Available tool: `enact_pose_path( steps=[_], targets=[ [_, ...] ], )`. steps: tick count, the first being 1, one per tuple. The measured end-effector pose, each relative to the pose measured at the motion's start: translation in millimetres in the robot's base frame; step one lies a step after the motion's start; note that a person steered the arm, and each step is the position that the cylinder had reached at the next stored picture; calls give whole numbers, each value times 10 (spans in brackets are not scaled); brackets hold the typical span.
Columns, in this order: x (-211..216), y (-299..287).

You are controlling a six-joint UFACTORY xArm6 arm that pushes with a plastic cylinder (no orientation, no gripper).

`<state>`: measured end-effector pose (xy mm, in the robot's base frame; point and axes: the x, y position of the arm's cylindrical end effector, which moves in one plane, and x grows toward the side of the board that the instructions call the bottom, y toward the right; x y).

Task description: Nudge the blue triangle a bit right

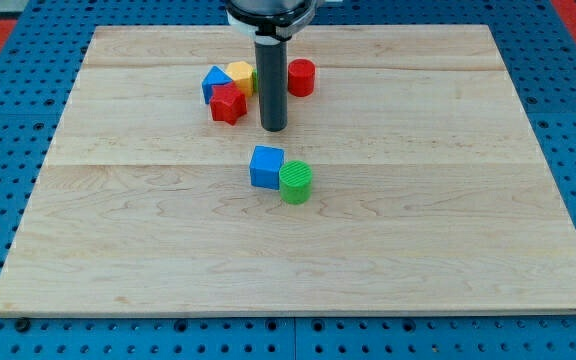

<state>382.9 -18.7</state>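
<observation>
While my tip sits bare on the board, holding nothing, just right of the red block, the blue triangle lies further left, touching the yellow block.

The robot shows only as its lowest part. A straight, round rod of dark grey, almost black, has a smooth surface with a faint pale sheen down one side. The tip is cut flat. At the top, the rod joins a wider round collar, black with a white rim.
</observation>
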Motion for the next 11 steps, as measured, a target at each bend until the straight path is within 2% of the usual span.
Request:
enact_pose_path(
  steps=[2, 3, 6, 7, 9, 11],
  targets=[
    [11, -225],
    [214, -439],
    [217, -1597],
    [-13, -1861],
    [-723, -1892],
    [-954, -1469]
  ],
)
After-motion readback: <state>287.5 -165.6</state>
